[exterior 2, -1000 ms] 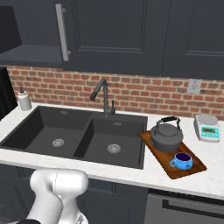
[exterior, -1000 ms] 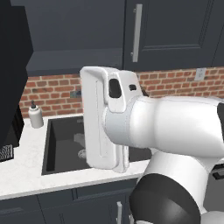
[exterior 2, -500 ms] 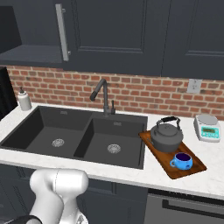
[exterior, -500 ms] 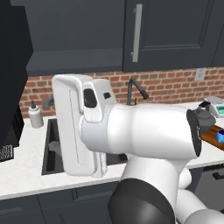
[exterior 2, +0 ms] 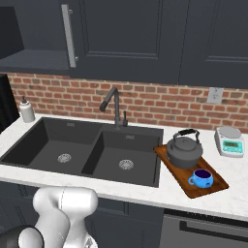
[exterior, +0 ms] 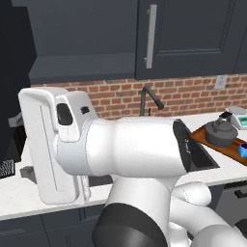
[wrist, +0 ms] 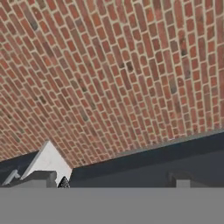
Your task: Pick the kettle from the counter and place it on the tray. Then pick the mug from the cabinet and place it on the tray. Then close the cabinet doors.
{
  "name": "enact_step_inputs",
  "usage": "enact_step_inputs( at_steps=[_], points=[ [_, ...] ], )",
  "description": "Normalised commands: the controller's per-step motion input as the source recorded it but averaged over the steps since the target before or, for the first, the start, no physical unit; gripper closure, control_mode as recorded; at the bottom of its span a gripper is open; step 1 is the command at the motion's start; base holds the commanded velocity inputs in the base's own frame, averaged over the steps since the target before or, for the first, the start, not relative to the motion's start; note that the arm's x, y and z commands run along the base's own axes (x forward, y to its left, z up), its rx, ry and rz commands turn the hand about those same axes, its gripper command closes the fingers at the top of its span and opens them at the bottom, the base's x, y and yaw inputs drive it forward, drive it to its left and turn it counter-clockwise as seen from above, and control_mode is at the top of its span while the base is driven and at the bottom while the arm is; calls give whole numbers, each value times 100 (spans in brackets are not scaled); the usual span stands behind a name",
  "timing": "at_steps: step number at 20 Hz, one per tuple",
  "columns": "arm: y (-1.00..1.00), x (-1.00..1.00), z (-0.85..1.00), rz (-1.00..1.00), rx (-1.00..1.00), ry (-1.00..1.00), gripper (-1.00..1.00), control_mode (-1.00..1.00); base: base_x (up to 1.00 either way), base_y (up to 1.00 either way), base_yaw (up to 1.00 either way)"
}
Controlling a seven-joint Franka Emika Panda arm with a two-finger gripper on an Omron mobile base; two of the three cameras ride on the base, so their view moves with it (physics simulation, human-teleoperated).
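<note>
Kettle (exterior 2: 184,150) and mug (exterior 2: 201,178) both sitting on the tray (exterior 2: 215,185) near the counter's (exterior 2: 145,193) right end, so just cabinet doors (exterior 2: 43,29) left. Fingers spread wide, holding nothing. Probably best to push near the handle (exterior 2: 70,35), slow and square.

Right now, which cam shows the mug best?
Right base view: the mug sits in full sight on the tray, in front of the kettle. Left base view catches just a blue sliver at the right edge. Hand view faces the brick wall.
</note>
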Motion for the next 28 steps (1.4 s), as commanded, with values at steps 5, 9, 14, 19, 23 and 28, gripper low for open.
enact_step_inputs(
  at_steps=[5,9,14,19,23,28],
  points=[
    [33,-8,6,5,0,0,-100,-100,0,0,0],
    [28,-2,3,1,0,0,-100,-100,0,0,0],
    [34,-3,0,0,0,0,-100,-100,0,0,0],
    [41,0,0,0,0,0,-100,-100,0,0,0],
    [34,15,0,-4,0,0,-100,-100,0,0,0],
    [29,34,0,-9,0,0,-100,-100,0,0,0]
  ],
)
